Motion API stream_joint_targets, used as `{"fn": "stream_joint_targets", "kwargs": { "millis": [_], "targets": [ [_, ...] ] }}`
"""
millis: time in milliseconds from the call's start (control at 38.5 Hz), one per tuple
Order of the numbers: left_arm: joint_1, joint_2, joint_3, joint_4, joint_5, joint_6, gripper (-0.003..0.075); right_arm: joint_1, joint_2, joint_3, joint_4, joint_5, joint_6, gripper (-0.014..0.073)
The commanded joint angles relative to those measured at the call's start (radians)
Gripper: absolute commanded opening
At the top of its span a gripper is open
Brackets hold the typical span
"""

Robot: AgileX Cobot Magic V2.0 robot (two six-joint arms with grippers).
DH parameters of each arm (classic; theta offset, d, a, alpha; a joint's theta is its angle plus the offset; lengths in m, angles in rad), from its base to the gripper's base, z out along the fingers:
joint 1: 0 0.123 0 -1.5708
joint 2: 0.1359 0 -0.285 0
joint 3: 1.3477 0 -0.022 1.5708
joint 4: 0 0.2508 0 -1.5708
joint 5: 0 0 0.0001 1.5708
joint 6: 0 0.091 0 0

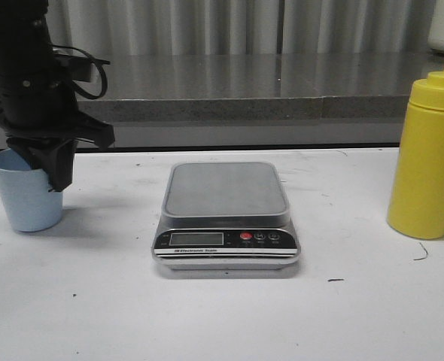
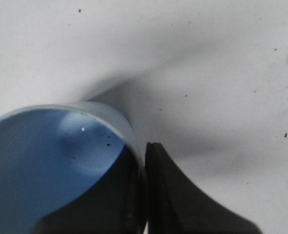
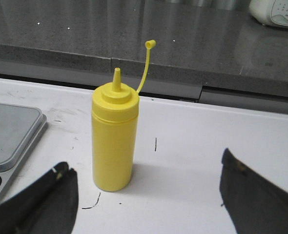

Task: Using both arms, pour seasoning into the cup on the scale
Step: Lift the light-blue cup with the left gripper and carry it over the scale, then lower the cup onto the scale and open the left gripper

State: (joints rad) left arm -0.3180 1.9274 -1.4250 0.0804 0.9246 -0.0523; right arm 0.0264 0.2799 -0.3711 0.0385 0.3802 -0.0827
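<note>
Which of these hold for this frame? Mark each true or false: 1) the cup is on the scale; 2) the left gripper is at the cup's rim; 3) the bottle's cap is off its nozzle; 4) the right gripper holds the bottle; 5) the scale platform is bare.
1) False: the cup stands on the table, left of the scale.
2) True: the left gripper has one finger inside the rim and one outside.
3) True: the bottle has its nozzle uncovered, the small cap dangling on its tether.
4) False: the right gripper is open, short of the bottle.
5) True.
</note>
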Motion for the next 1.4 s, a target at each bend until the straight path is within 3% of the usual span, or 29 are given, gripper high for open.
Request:
{"fn": "stream_joint_targets", "kwargs": {
  "millis": [0, 233, 597, 856, 1375],
  "targets": [
    [-0.002, -0.059, -0.034, -0.011, 0.004, -0.014, -0.002, -0.001, 0.015, -0.036, -0.004, -0.076, 0.002, 0.0609],
    [-0.038, -0.086, -0.191, -0.011, 0.164, -0.014, -0.002, -0.001, 0.015, -0.036, -0.004, -0.076, 0.002, 0.0609],
    [-0.215, -0.033, -0.518, -0.026, 0.342, -0.006, -0.002, -0.001, 0.015, -0.036, -0.004, -0.076, 0.002, 0.0609],
    [-0.309, 0.095, -0.661, -0.08, 0.34, -0.006, -0.002, -0.001, 0.015, -0.036, -0.004, -0.076, 0.002, 0.0609],
    [-0.354, 0.214, -0.668, -0.088, 0.308, -0.006, -0.0019, -0.001, 0.015, -0.036, -0.004, -0.076, 0.002, 0.0609]
  ]
}}
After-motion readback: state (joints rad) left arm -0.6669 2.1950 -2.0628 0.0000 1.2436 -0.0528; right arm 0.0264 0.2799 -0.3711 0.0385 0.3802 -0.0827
